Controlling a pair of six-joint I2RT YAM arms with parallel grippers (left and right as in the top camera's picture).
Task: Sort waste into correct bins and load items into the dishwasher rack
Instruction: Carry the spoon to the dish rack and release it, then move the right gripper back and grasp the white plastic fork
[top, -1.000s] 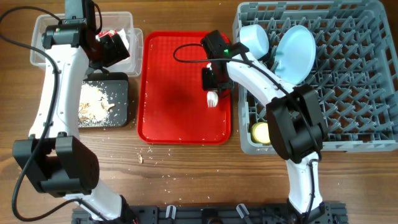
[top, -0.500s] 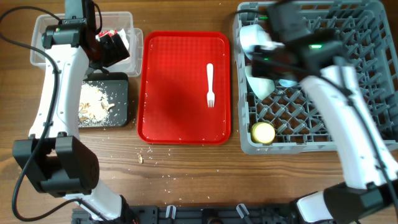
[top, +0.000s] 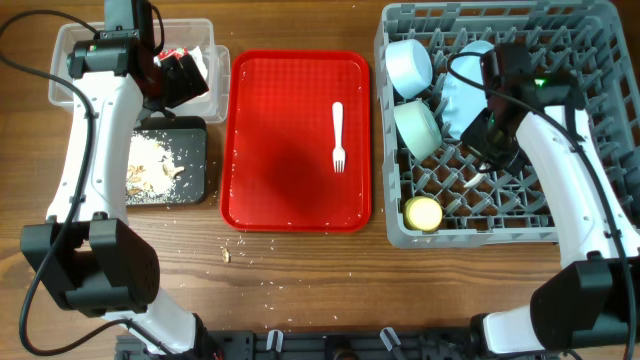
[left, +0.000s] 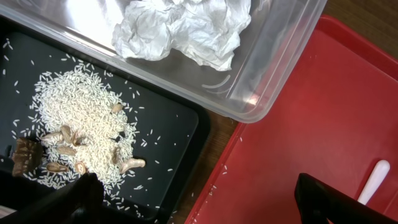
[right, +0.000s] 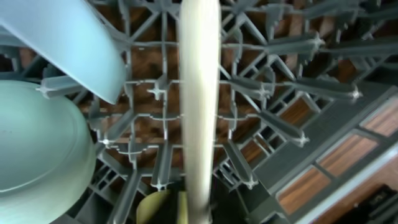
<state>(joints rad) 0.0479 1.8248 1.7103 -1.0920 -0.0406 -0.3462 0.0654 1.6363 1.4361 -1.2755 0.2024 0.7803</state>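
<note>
My right gripper (top: 486, 142) hangs over the grey dishwasher rack (top: 580, 170), letting go of the white spoon (right: 199, 112), whose tip (top: 470, 183) points down toward the pegs. The rack holds two pale bowls (top: 408, 65) (top: 418, 128), the pale blue plate (top: 462, 95) and the yellow cup (top: 423, 213). The white fork (top: 338, 137) lies on the red tray (top: 270, 170). My left gripper (top: 183, 78) is open and empty (left: 205, 205), above the edge between the clear tub (top: 70, 45) and the black tray (top: 195, 160). Tissue (left: 180, 28) and a red-and-white wrapper (top: 178, 55) lie in the tub. Rice and brown scraps (left: 81, 124) lie in the black tray.
Crumbs (top: 228, 253) are scattered on the wooden table in front of the red tray. The right wrist view shows the mint bowl (right: 37, 149) and the plate (right: 68, 43) to the left of the spoon, and the yellow cup (right: 155, 208) below it.
My right gripper left the red tray with the spoon and swung right over the rack, now higher up. The fork stays on the tray. The left arm has not moved.
</note>
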